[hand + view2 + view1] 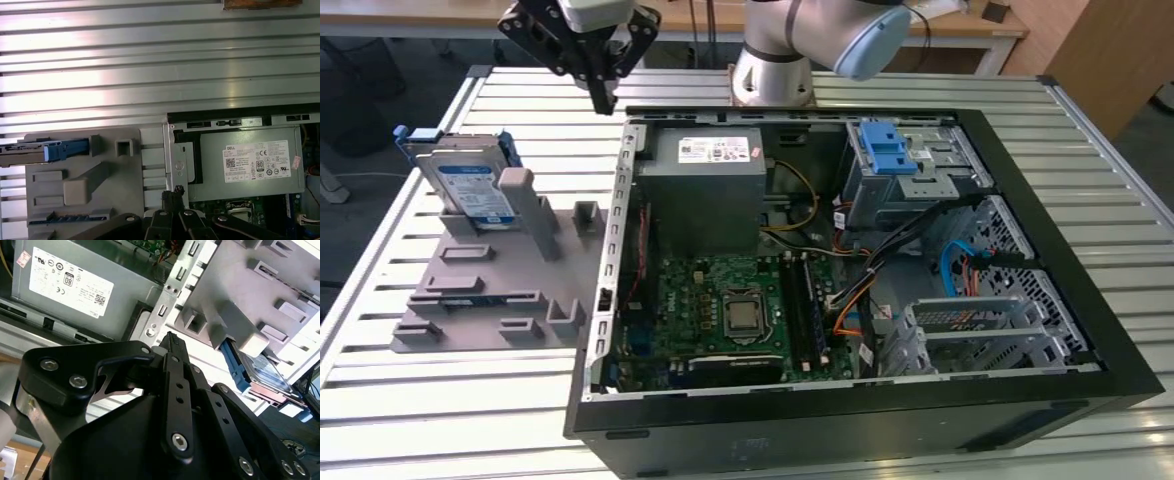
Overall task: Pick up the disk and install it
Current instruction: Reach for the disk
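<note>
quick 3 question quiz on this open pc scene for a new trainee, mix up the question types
1. What colour is the plastic framing the disk?
2. The gripper is: A) empty, above the table beside the computer case; B) clamped on the disk; C) deep inside the case.
3. True or false: the disk already sits inside the case.

Key: 1 blue; 2 A; 3 false, it stands on edge in the grey holder outside the case.

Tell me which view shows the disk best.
Exterior view: the disk stands on edge in the grey fixture, label face visible. The first wrist view shows it edge-on; the second wrist view shows it partly hidden behind the fixture.
</note>
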